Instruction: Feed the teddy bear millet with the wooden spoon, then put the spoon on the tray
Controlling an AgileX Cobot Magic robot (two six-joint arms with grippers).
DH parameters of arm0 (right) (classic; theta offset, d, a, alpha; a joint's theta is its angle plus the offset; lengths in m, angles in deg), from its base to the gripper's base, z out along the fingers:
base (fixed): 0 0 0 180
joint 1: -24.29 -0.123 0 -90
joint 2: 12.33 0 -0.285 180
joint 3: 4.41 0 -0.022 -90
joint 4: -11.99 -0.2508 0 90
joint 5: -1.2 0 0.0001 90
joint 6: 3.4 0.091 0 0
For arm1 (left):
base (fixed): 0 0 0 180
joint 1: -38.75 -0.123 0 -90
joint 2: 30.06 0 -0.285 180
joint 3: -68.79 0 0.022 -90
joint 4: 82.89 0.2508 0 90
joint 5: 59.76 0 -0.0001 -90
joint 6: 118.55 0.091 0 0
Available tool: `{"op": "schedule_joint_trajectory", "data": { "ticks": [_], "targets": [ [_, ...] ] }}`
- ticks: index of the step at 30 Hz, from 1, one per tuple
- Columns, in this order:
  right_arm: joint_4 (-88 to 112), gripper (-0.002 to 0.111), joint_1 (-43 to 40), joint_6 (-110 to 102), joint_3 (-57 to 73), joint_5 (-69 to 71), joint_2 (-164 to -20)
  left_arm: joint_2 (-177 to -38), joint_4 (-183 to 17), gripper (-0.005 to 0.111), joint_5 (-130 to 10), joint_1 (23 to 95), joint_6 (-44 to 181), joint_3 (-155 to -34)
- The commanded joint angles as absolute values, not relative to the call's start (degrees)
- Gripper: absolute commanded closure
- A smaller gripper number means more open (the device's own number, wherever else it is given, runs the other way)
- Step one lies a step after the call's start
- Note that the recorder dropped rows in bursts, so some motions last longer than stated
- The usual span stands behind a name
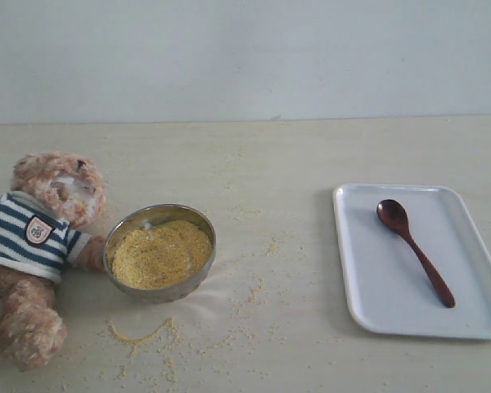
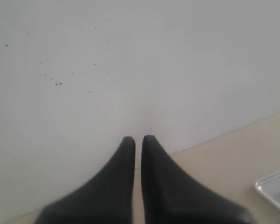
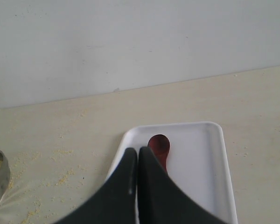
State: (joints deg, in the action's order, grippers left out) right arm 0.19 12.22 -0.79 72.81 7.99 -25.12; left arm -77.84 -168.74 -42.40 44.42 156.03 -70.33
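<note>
Exterior view: wooden spoon (image 1: 414, 250) on tray (image 1: 370, 274), seemingly clear of its rim.

Found bare counter (image 1: 295, 155) open between the steel bowl (image 1: 172, 292) and the tray (image 1: 368, 278), only stray millet (image 1: 272, 244) scattered there, with the teddy bear (image 1: 33, 237) crowding the bowl's left side.

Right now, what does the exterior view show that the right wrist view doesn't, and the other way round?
Only the exterior view shows the teddy bear lying beside the steel bowl, the full heap of millet, and the wooden spoon with its whole handle. Only the right wrist view shows the right gripper, shut and empty. Both show the tray with the spoon lying in it, the bowl (only its edge from the wrist), and stray grains on the table.
</note>
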Motion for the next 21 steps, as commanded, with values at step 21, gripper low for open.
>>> {"op": "schedule_joint_trajectory", "data": {
  "ticks": [21],
  "targets": [
    [0.09,0.109,12.3,-0.79,72.81,7.47,-24.81,-37.84,-81.79,0.102,-59.13,37.63,55.21,-34.0]
  ]
}}
